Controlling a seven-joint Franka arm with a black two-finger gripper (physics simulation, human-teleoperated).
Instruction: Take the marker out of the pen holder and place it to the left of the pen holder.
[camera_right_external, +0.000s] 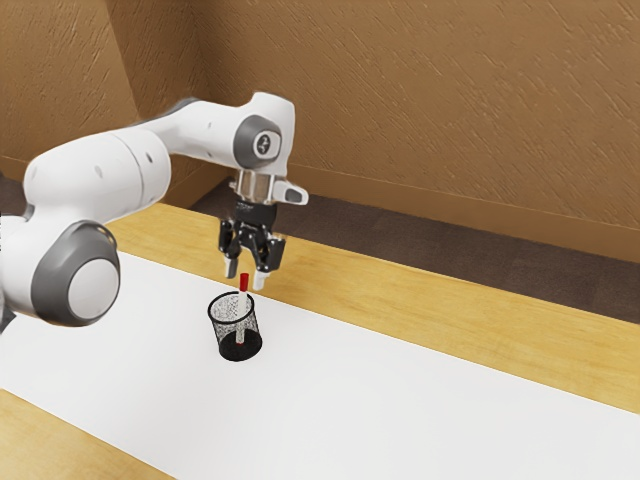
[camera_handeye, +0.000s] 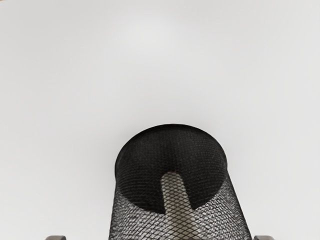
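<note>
Marker still to be lifted: the wooden desk stretches out below the gripper and beyond it on either side, as seen by an onlooker in the room. The white arm reaches over from the exterior view's left, with the gripper pointing down at its end. The two fingers stand wide apart and have hold of nothing. Under them sits the black mesh pen holder, upright on a white sheet. The marker stands nearly upright inside, its red end poking above the rim, close to the fingertips and apparently in line with the gap between them. Only the approach looks done. Left to do, it seems: closing on the marker, drawing it clear, laying it to the left of the holder and letting go.
</note>
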